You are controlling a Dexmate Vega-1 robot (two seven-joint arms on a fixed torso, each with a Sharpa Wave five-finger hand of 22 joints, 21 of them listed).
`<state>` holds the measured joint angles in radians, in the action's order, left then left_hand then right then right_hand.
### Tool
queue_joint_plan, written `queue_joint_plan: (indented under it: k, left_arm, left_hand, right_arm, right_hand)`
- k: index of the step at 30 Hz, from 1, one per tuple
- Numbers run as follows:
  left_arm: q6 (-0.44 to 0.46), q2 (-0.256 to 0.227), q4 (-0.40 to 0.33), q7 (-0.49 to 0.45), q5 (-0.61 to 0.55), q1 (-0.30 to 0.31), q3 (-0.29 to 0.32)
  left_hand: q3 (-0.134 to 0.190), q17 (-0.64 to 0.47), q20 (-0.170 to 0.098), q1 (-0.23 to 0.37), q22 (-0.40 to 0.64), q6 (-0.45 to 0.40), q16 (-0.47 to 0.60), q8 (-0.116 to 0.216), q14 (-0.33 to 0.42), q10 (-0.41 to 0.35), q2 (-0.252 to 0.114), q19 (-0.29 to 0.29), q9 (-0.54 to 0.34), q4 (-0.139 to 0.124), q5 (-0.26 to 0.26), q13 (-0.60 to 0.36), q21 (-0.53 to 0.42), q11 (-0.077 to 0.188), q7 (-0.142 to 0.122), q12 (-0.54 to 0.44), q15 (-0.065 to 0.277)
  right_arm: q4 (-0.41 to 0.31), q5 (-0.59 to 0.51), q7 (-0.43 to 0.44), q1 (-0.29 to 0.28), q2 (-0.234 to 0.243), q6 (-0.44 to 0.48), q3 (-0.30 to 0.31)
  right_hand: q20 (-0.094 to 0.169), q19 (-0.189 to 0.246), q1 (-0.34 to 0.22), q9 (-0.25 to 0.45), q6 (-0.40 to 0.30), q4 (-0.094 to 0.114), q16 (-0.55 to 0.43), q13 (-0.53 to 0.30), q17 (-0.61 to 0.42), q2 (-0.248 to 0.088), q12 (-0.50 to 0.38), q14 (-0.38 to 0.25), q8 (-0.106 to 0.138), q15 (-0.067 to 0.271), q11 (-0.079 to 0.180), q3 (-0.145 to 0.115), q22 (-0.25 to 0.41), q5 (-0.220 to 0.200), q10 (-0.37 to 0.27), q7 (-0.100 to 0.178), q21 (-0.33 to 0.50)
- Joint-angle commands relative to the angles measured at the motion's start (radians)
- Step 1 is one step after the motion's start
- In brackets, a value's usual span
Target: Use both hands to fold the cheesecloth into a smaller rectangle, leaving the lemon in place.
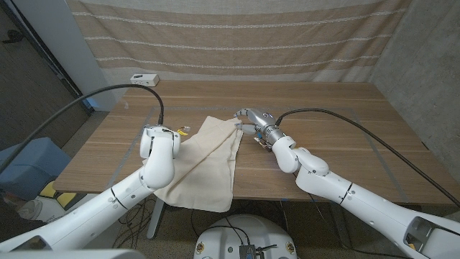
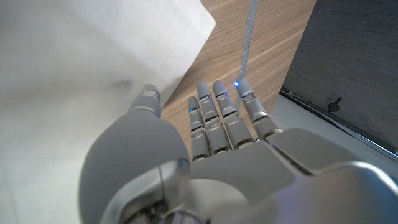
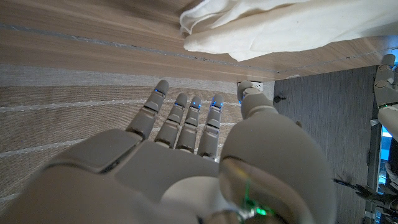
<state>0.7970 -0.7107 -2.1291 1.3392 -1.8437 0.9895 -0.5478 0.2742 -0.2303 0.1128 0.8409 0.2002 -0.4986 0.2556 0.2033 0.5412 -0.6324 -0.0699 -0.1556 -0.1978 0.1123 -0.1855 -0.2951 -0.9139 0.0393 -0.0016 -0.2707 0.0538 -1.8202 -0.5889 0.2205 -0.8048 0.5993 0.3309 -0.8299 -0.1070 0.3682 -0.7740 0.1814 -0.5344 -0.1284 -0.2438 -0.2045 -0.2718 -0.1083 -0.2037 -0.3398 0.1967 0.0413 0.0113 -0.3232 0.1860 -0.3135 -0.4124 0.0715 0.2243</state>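
Your cheesecloth [image 1: 207,162] lies near the middle of the tabletop [image 1: 338,108], a little to the left, as a long folded strip. Its far end is close to the center of the tabletop, and its near end hangs over the near edge. The far right corner is bunched up, just beside your right hand [image 1: 253,119].

Your right hand is at this far corner. In the right wrist view the fingers [image 3: 186,121] are stretched out and a little apart, and they hold nothing; the bunched cloth edge [image 3: 249,28] is beyond the fingertips, not touching them.

Your left hand [image 1: 162,137] is at the left edge of the cloth, about halfway along it. In the left wrist view its fingers [image 2: 214,121] are straight and close together, with nothing in them. The thumb [image 2: 148,99] is over the cloth, and the other fingers point at bare wood just beside the cloth's corner [image 2: 205,25].

A small yellow thing [image 1: 185,130] shows beside the left wrist; I cannot tell what it is. You have wide open wood to the right and at the far side. A small white box [image 1: 144,78] sits at the far left edge.
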Motion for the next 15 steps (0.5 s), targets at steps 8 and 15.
queue_joint_plan:
  k: [8,15]
  left_arm:
    - [-0.191,0.200,0.108,0.007,-0.103,0.100,0.173]
    - [-0.201,0.206,0.136,-0.007,-0.081,0.095,0.164]
  left_hand:
    - [-0.012,0.002,-0.009,-0.002,-0.001,0.014,0.011,-0.001,0.040,-0.058,0.023,-0.018,-0.006,0.002,-0.015,-0.003,-0.015,0.004,-0.007,-0.022,0.026]
    - [-0.007,0.011,-0.018,0.005,-0.001,-0.019,0.017,0.013,0.074,-0.115,0.016,-0.023,-0.007,0.007,-0.018,0.007,-0.019,0.015,-0.006,-0.035,0.048]
  right_arm:
    - [-0.009,-0.004,-0.002,-0.005,0.005,-0.009,0.007]
    - [-0.009,-0.007,-0.003,-0.004,0.004,-0.009,0.009]
  right_hand:
    - [-0.004,0.007,-0.004,0.003,-0.015,-0.001,-0.003,-0.003,-0.002,-0.007,-0.004,-0.009,0.005,0.041,-0.002,-0.010,0.003,0.007,-0.009,0.001,0.000]
    - [-0.005,0.005,-0.003,0.003,-0.018,-0.001,-0.004,-0.003,-0.002,-0.007,-0.004,-0.013,0.005,0.042,-0.001,-0.011,0.003,0.010,-0.011,0.002,-0.001]
